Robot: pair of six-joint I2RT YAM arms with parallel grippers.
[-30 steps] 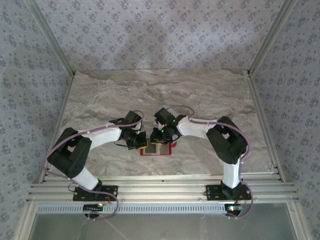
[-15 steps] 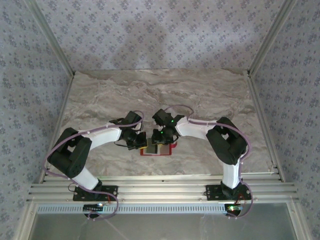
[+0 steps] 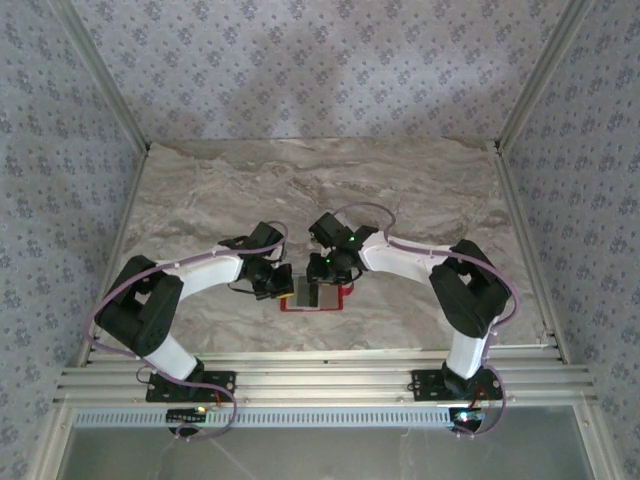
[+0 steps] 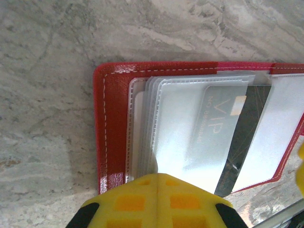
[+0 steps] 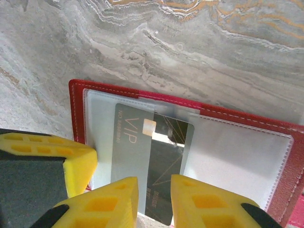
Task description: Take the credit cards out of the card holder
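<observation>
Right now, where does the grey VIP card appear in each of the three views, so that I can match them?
Top external: the VIP card is a small grey patch just below centre, lying on the red card holder.
Left wrist: the VIP card is right of centre, slanted.
Right wrist: the VIP card is at lower centre, its gold letters readable.
Shared landmark: the card holder's stitched red edge, left of the card in both wrist views.
</observation>
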